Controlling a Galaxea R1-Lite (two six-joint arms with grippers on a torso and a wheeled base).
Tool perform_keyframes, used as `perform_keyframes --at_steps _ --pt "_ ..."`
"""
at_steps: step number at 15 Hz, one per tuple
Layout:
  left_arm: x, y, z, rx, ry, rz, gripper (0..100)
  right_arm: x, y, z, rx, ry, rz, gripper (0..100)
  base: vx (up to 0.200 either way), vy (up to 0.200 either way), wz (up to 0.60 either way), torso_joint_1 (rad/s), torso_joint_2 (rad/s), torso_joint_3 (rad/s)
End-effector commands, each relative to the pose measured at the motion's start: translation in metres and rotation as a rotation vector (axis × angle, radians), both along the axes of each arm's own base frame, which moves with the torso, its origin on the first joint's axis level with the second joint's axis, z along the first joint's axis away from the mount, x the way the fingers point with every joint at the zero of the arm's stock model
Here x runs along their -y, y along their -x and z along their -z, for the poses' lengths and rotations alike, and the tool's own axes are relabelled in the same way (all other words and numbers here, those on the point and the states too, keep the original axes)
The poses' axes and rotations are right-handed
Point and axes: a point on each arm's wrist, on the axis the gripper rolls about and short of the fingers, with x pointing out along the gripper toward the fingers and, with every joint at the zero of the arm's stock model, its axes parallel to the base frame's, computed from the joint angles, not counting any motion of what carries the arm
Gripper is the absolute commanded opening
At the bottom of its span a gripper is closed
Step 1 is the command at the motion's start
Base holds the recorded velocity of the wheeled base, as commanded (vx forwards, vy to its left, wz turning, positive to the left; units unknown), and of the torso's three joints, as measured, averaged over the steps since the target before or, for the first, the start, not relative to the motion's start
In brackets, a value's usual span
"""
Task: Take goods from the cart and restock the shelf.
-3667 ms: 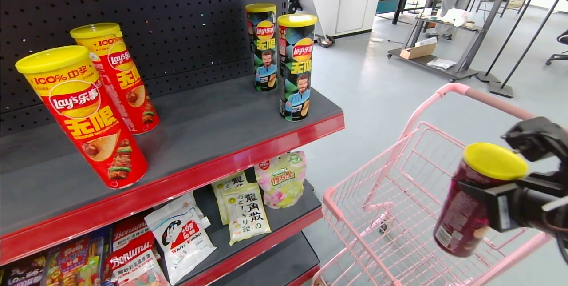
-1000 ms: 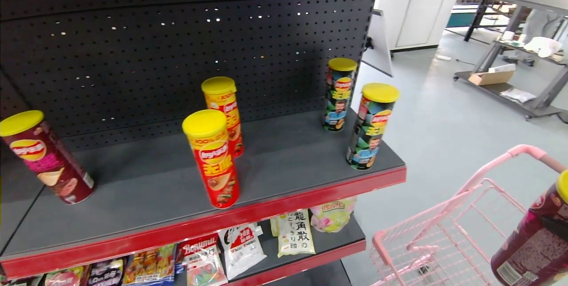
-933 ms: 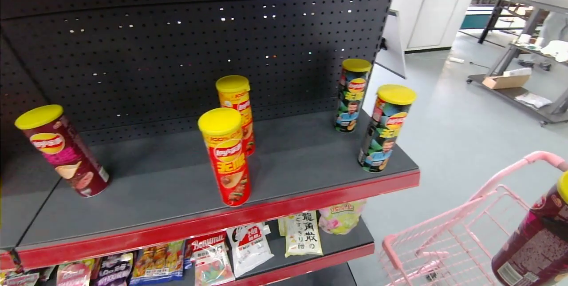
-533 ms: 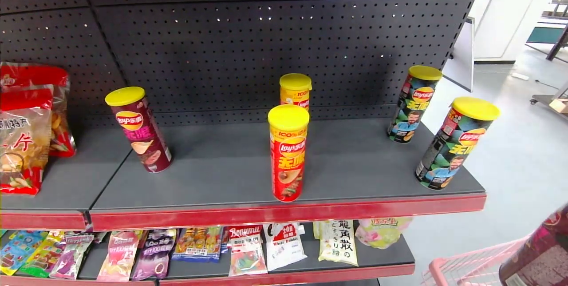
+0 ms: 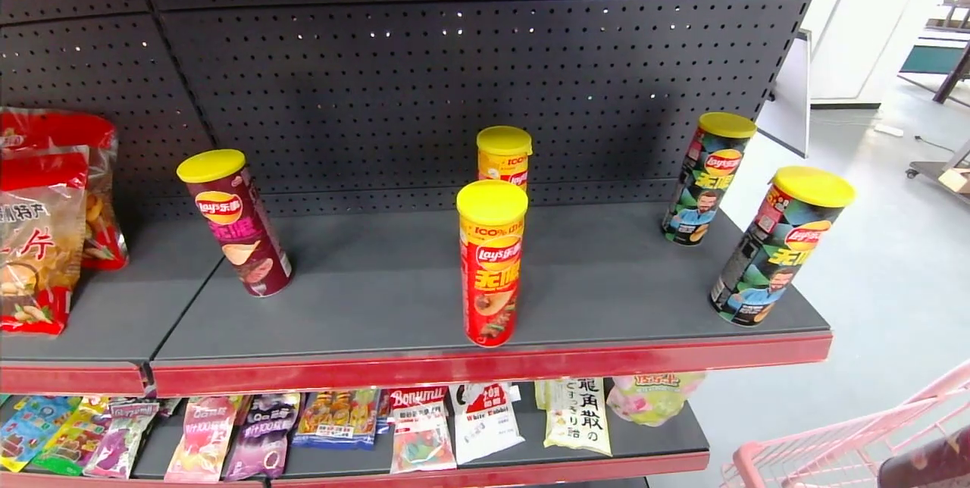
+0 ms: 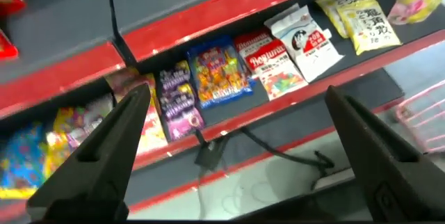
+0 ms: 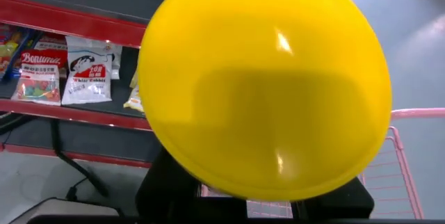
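A maroon chip can with a yellow lid (image 7: pixel 264 85) sits in my right gripper (image 7: pixel 261 200), which is shut on it; the can's side shows low at the right in the head view (image 5: pixel 928 465), over the pink cart (image 5: pixel 841 450). On the grey shelf (image 5: pixel 379 298) stand another maroon can (image 5: pixel 233 223), two red cans (image 5: pixel 491 264) (image 5: pixel 504 154) and two green-black cans (image 5: pixel 708 179) (image 5: pixel 780 245). My left gripper (image 6: pixel 236 161) is open and holds nothing, down in front of the lower shelf.
Red snack bags (image 5: pixel 45 215) stand at the shelf's left end. The lower shelf (image 5: pixel 621 435) carries a row of candy and snack packets (image 6: pixel 208 71). A wide bare stretch of shelf lies between the maroon can and the front red can. Grey floor lies to the right.
The head camera has swung left from the cart to face the shelf. In the last half second, the held can has sunk toward the bottom right corner; the shelf cans have not moved.
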Motion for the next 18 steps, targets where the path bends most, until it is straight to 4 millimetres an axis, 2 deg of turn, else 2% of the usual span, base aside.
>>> perform_keyframes --at_steps 1,3,9,18 --pt "-0.002 0.004 0.004 0.045 0.005 0.008 100 0.002 0.005 0.000 0.029 -0.009 0.013 0 0.000 0.000 0.00 0.000 0.00 0.000" --pt "-0.003 0.008 0.006 0.091 0.013 0.011 100 0.002 0.005 0.004 0.021 -0.004 0.071 0 0.000 0.000 0.00 0.000 0.00 0.000" --pt "-0.004 0.011 0.008 0.115 0.028 0.009 100 0.002 0.004 0.011 -0.001 0.006 0.080 0 0.000 0.000 0.00 0.000 0.00 0.000" --pt "-0.004 0.011 0.008 0.114 0.032 0.008 100 0.002 0.004 0.018 -0.019 0.010 0.077 0 0.000 0.200 0.00 0.003 0.00 0.003"
